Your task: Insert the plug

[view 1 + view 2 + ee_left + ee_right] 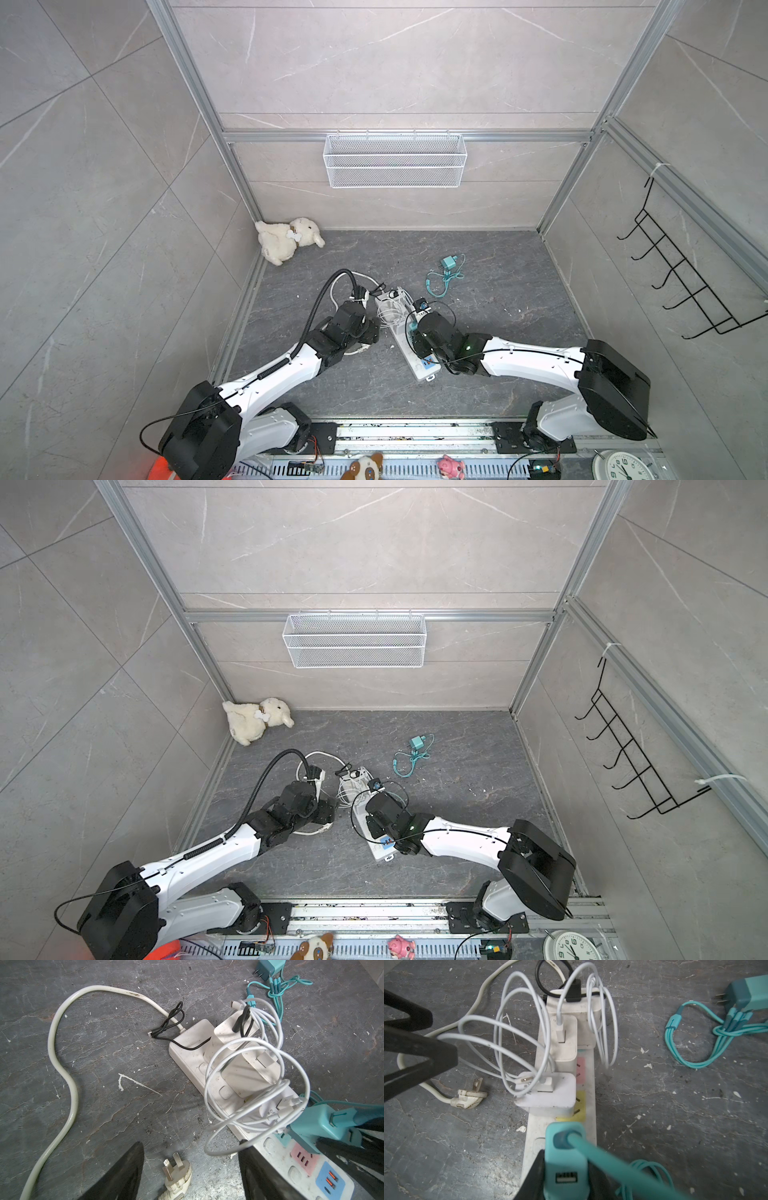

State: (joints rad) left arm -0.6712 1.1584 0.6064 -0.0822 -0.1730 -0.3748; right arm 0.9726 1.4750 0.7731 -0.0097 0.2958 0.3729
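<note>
Right gripper (565, 1169) pinches the teal charger (564, 1147) on the white power strip (419, 374) below frame centre; left gripper (191, 1145) stands half-open.

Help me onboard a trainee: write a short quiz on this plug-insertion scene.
1. True or false: the right gripper is shut on a teal charger over the power strip.
2. In the left wrist view, what lies on the surface between the fingers of the open left gripper? A) white three-pin plug B) teal cable C) plush dog
3. Fill in: ____ white chargers are plugged into the power strip.
Key: 1 true; 2 A; 3 three.
</note>
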